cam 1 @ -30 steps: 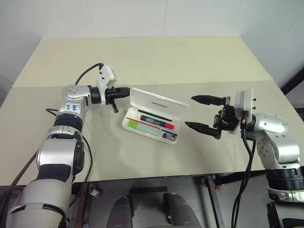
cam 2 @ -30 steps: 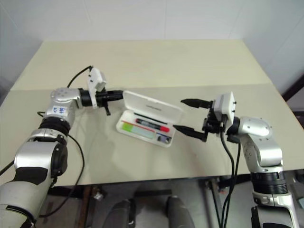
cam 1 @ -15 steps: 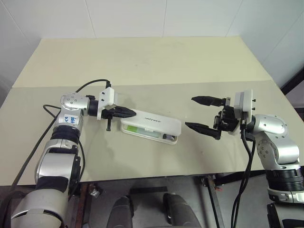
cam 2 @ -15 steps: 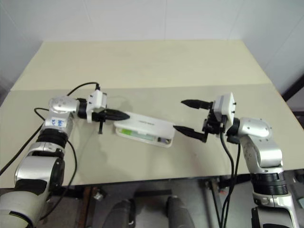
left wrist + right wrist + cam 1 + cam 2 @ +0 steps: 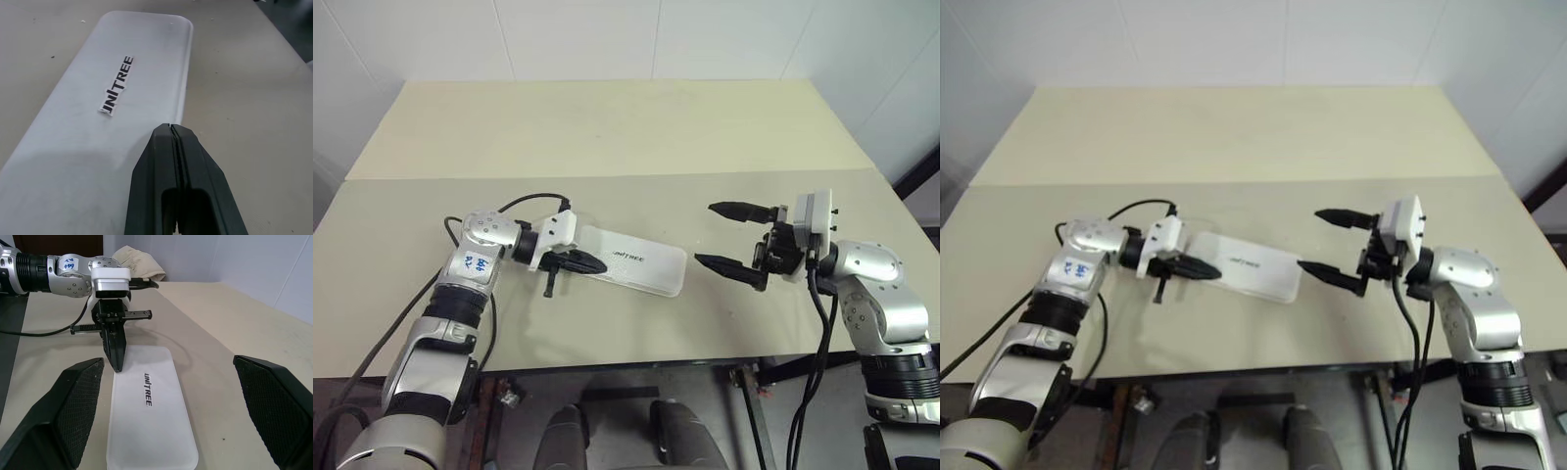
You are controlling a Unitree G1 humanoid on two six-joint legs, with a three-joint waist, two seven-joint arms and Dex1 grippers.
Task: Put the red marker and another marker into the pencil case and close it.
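step: press lid shut | pencil case [image 5: 631, 272] lies lid-down mid-table [image 5: 607, 127] | left gripper [image 5: 592, 264] fingers together, empty, tip on lid's near end | right gripper [image 5: 732, 235] spread wide, empty, beside case | advice: press straight down, evenly, avoid sliding the case

Pencil case [image 5: 631, 271]: lies flat on the table [image 5: 607, 127], near its middle, lid down, long axis running left to right.
Left gripper [image 5: 590, 264]: at the case's left end, tips resting on the lid.
Right gripper [image 5: 728, 235]: to the right of the case, just beside its right end, apart from it.
Table behind case: bare.
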